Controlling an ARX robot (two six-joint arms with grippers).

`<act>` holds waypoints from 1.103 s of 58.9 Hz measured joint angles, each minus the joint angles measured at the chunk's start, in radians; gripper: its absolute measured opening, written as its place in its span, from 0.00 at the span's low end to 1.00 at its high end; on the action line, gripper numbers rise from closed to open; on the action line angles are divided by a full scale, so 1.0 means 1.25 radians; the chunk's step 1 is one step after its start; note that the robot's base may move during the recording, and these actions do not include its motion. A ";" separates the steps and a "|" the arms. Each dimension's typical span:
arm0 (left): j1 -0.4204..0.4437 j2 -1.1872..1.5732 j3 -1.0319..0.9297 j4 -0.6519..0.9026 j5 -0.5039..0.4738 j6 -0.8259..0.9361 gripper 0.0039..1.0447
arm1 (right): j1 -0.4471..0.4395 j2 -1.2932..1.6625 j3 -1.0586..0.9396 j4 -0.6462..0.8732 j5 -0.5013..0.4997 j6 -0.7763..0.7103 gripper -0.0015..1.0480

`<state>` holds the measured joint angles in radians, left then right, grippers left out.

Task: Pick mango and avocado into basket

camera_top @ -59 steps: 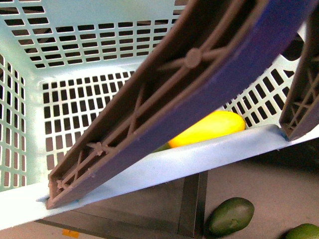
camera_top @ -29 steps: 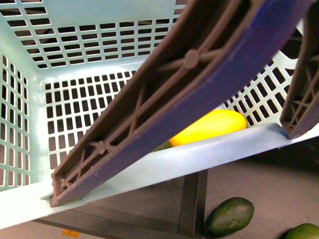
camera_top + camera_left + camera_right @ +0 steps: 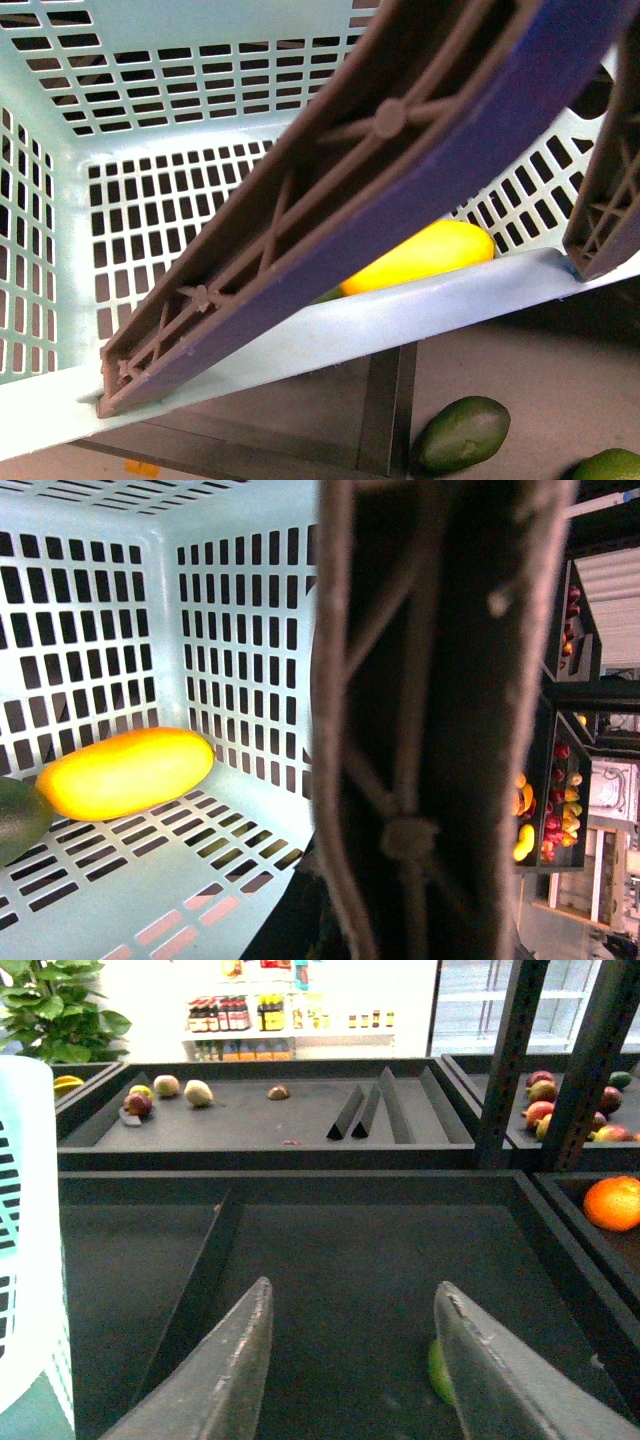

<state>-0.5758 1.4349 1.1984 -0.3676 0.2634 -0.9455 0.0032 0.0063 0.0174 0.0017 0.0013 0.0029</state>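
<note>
Now, right hand (image 3: 352, 1360): fingers spread apart, holding nothing, hovering above a dark bin; a green fruit (image 3: 438, 1370) shows partly behind one finger.
Left hand: dark fingers partly seen behind the basket's handle.
Mango (image 3: 125, 772): lying on its side on the slotted floor of the basket (image 3: 60, 260), near a corner.
Avocado (image 3: 18, 818): dark green, just beside the mango at the frame edge, inside the basket.
Handle (image 3: 380, 150): brown-grey, ribbed, crossing the basket's opening.
Outside: two green fruits (image 3: 462, 434) below the basket's rim.
</note>
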 joint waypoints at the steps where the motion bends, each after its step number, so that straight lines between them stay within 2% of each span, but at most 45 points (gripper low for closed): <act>1: 0.000 0.000 0.000 0.000 0.000 0.000 0.04 | 0.000 0.000 0.000 0.000 0.000 0.000 0.56; 12: 0.000 0.000 0.000 0.000 0.000 0.000 0.04 | 0.000 0.000 0.000 0.000 0.000 0.000 0.90; 14: 0.000 0.000 0.000 0.000 0.000 0.000 0.04 | 0.000 0.000 0.000 0.000 0.000 0.000 0.93; 24: 0.000 0.000 0.000 0.000 0.000 0.000 0.04 | 0.000 0.000 0.000 0.000 0.000 0.000 0.92; 31: -0.025 0.028 0.024 0.003 -0.243 -0.145 0.03 | 0.000 0.000 0.000 0.000 0.000 0.000 0.92; 37: -0.007 0.079 0.072 0.020 -0.326 -0.200 0.03 | 0.000 -0.001 0.000 0.000 0.000 0.000 0.92; 45: 0.029 0.136 0.111 0.038 -0.330 -0.193 0.03 | 0.000 -0.001 0.000 0.000 -0.001 0.000 0.92; 51: 0.050 0.172 0.123 0.053 -0.305 -0.201 0.03 | 0.000 -0.001 0.000 0.000 -0.001 0.000 0.92; 65: 0.144 0.390 0.208 0.160 -0.269 -0.296 0.03 | 0.000 -0.001 0.000 0.000 -0.001 0.000 0.92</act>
<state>-0.3962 1.9224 1.4578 -0.1677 -0.0727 -1.3151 0.0032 0.0055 0.0174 0.0013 0.0002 0.0029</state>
